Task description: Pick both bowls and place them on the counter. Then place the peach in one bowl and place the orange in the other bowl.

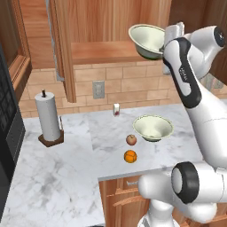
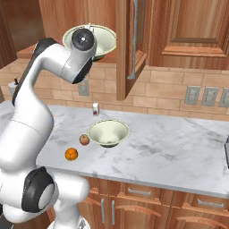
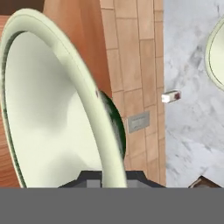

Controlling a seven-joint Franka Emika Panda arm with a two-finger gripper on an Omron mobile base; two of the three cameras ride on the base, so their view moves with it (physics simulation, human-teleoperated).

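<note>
Cream-white, the raised bowl [image 3: 52, 109] is sitting right at the hand [image 3: 113, 177], whose fingers are pinching its flared rim; its dark green base is showing. No readable writing anywhere. Below the hand, the second bowl [image 1: 153, 127], peach [image 1: 131, 139] and orange [image 1: 130, 156] are resting on the tabletop [image 1: 53, 173].

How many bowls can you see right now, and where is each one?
2. One bowl sits on the marble counter beside the peach; the other bowl is tilted up at the wooden shelf, its rim pinched by the gripper.
</note>
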